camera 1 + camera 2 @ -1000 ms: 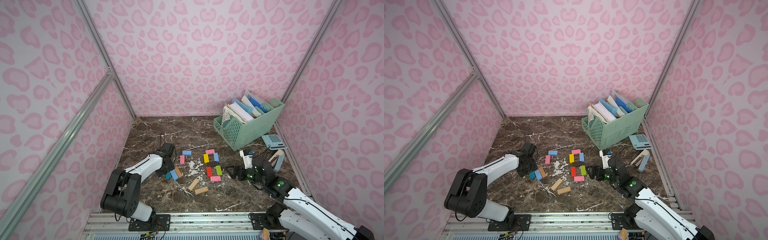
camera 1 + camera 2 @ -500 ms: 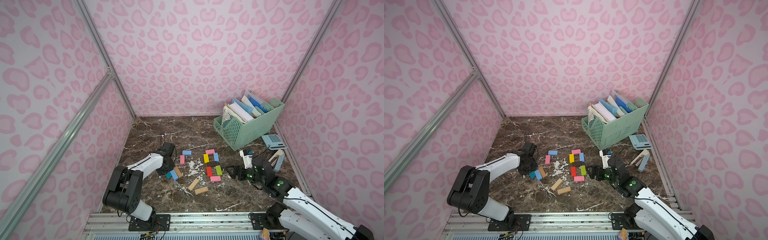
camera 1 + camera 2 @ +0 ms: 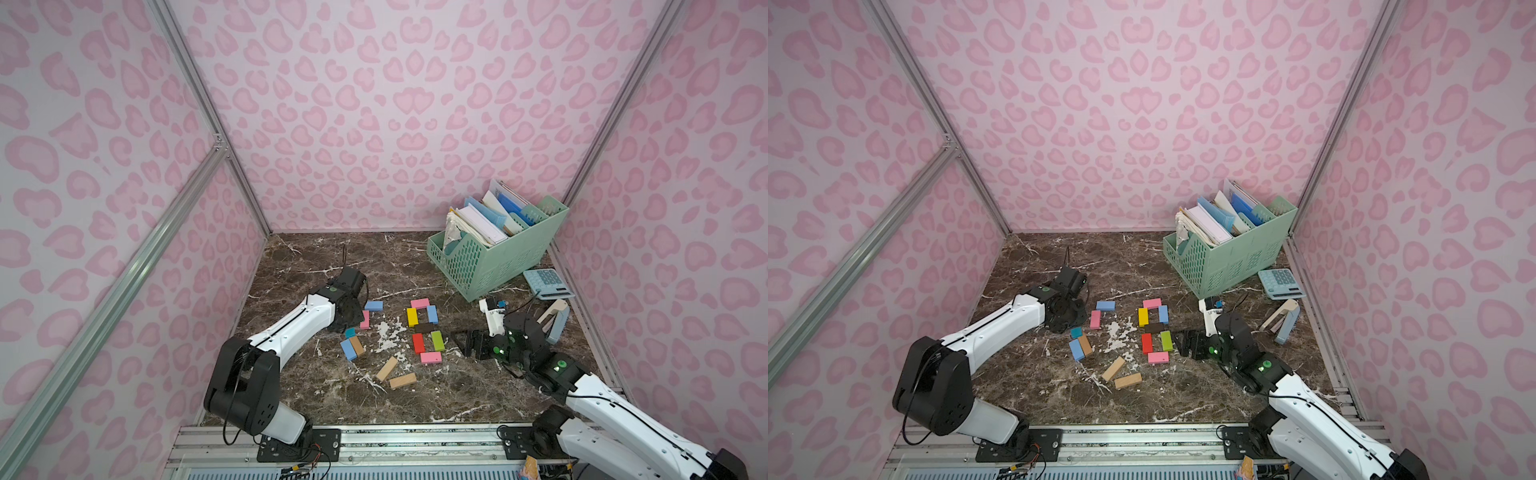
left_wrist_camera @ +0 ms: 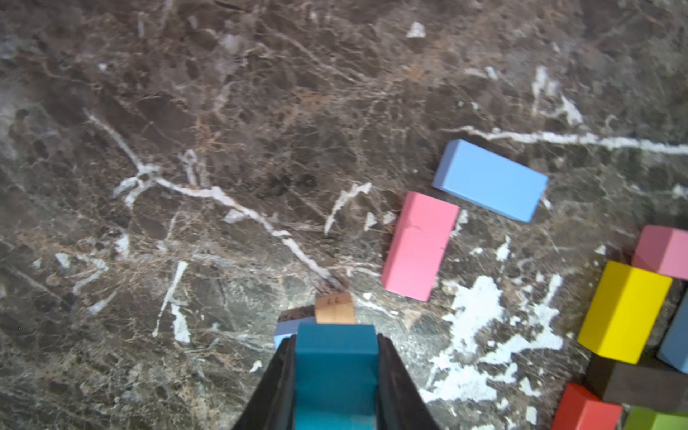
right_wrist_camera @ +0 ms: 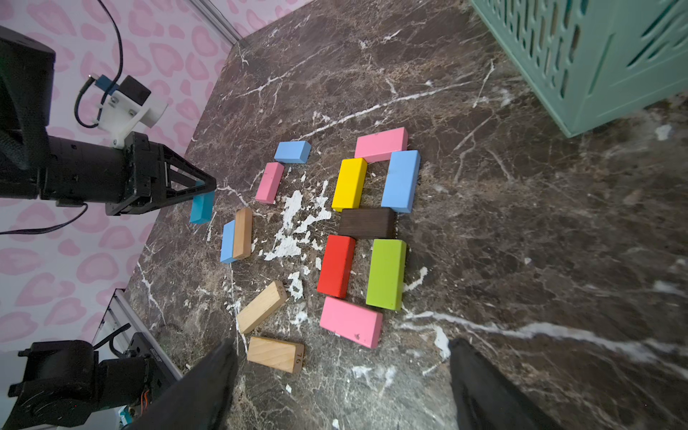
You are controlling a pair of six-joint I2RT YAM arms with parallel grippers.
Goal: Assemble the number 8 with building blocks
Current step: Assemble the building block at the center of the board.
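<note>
Left wrist view: the left fingers (image 4: 277,383) are clamped on two opposite sides of a teal brick (image 4: 335,372), which fills the gap between them. Right wrist view shows the same brick held by its upper end, its long axis close to upright, over the dark marble tabletop (image 5: 521,242). Whether its lower end touches the surface cannot be told. Near it lie a light blue brick (image 5: 228,242) and a tan brick (image 5: 242,232), side by side and touching. The figure eight (image 3: 424,328) lies to the robot's right of the held brick, past a pink brick (image 5: 270,182) and a white mottled patch (image 5: 294,219). It is made of seven bricks laid flat: a pink top bar (image 5: 380,143), a yellow upright (image 5: 349,182) and a light blue upright (image 5: 400,180), a dark brown middle bar (image 5: 366,223), a red upright (image 5: 336,265) and a green upright (image 5: 386,273), and a pink bottom bar (image 5: 350,322). The right fingers (image 5: 208,387) are spread wide and empty, just beside the figure's lower loop, far nearer to it than the left fingers are. By the look of both closed loops the figure seems complete, so the teal brick is probably for a second one, begun to the left of it with a light blue brick and the pink one. Carrying it there would mean travelling to the robot's right and turning its long axis from upright to flat.
</note>
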